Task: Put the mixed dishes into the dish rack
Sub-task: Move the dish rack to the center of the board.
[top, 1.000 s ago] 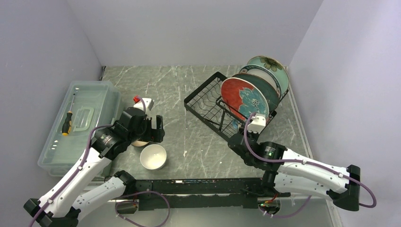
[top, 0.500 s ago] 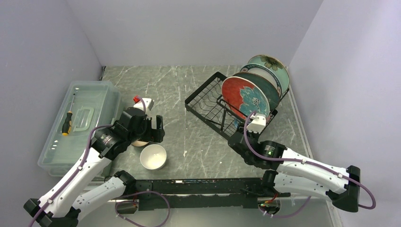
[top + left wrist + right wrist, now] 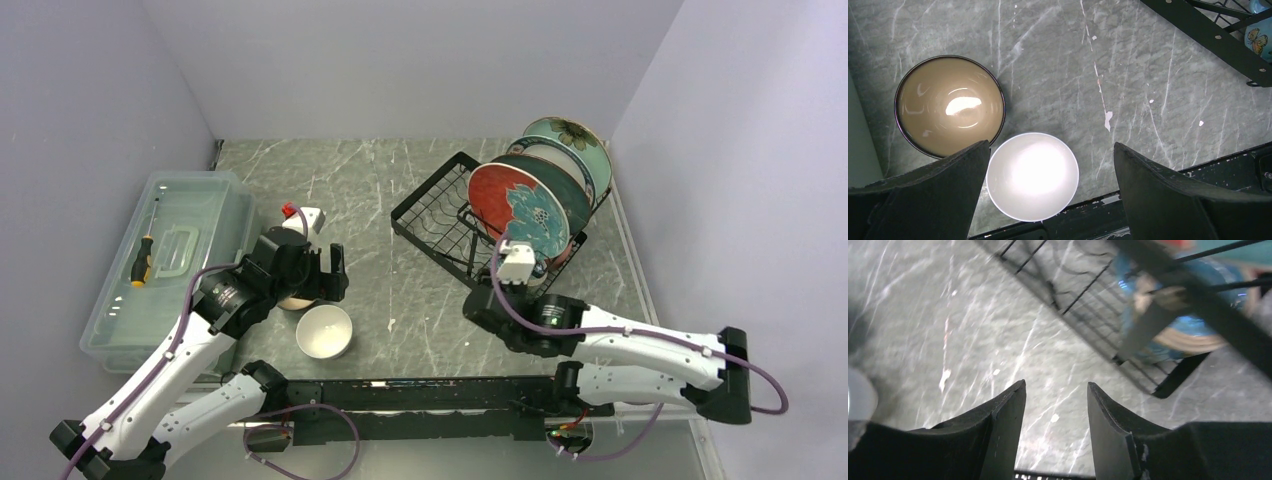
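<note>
Plates [image 3: 520, 205] are standing in the dish rack [image 3: 440, 215] at 2 o'clock. The brown bowl [image 3: 949, 105] and white bowl [image 3: 1032, 176] sit near 8. The left gripper [image 3: 1051, 146] hovers above them, spread wide and empty. The right gripper [image 3: 1055, 390] is parted and holds nothing. Next is probably dropping down to pinch a bowl rim.

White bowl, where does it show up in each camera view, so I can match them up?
Top external: white bowl, lower left of centre.
Left wrist: bottom centre.
Right wrist: only a blurred pale edge at far left, possibly it; cannot tell.
Shared landmark: dish rack, upper right in both wrist views.
</note>
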Controlling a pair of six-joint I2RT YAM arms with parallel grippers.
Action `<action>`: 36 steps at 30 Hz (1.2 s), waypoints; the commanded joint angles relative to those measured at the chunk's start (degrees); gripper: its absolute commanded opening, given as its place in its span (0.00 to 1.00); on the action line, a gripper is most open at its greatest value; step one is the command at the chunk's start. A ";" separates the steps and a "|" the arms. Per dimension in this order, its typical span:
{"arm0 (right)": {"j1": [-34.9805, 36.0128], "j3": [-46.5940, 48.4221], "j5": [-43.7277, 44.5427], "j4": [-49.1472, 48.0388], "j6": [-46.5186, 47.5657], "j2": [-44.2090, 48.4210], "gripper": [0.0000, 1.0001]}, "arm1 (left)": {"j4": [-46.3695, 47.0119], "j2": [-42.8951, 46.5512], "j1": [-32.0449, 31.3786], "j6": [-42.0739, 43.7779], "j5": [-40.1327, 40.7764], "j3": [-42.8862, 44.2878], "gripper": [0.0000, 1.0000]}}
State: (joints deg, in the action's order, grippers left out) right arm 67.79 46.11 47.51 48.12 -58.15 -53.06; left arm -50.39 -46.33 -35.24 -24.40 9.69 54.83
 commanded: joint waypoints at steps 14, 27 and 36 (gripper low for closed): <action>7.60 12.93 4.20 -15.35 6.53 -21.28 0.60 | 1.79 0.54 -0.18 1.11 -0.38 0.08 0.99; -6.93 27.52 -16.25 -23.84 29.66 -37.23 0.62 | 1.71 1.16 -0.18 1.03 0.35 0.07 0.99; -13.35 41.14 -24.80 -20.39 42.51 -49.87 0.63 | 1.63 0.62 -0.13 1.11 0.32 0.10 0.99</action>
State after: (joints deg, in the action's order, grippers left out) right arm 56.53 81.78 27.42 26.55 -23.46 -100.36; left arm -50.43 -45.87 -35.24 -24.38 9.76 54.81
